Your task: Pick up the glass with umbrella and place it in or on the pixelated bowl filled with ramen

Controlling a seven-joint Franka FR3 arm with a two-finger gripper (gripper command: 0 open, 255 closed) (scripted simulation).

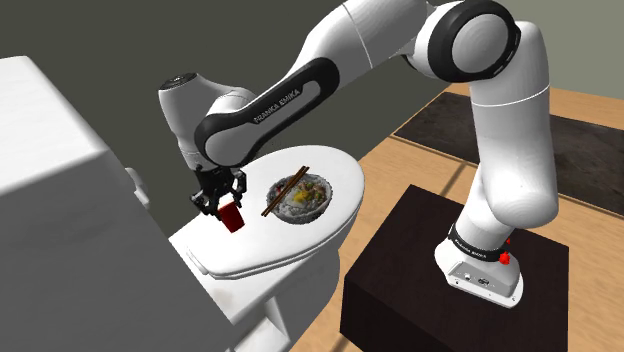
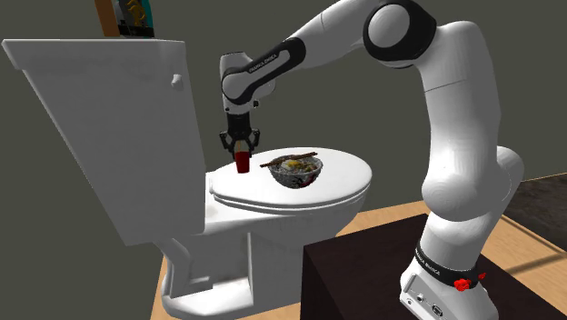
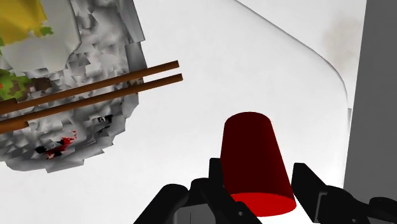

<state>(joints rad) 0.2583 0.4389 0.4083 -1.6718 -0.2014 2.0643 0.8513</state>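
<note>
Dark stand [image 1: 400,270] at the shoulder view's near right carries the arm; its gripper [image 1: 222,200] clasps a red glass [image 1: 232,219] over the white toilet lid [image 1: 250,255], just left of the ramen bowl [image 1: 303,197].

Second exterior view: the glass [image 2: 242,164] hangs in the gripper [image 2: 241,151], left of the bowl [image 2: 295,171].

Wrist view: black fingers [image 3: 216,181] grip the glass [image 3: 254,153] near its rim, with chopsticks [image 3: 108,89] across the bowl [image 3: 83,38] beside it.
</note>
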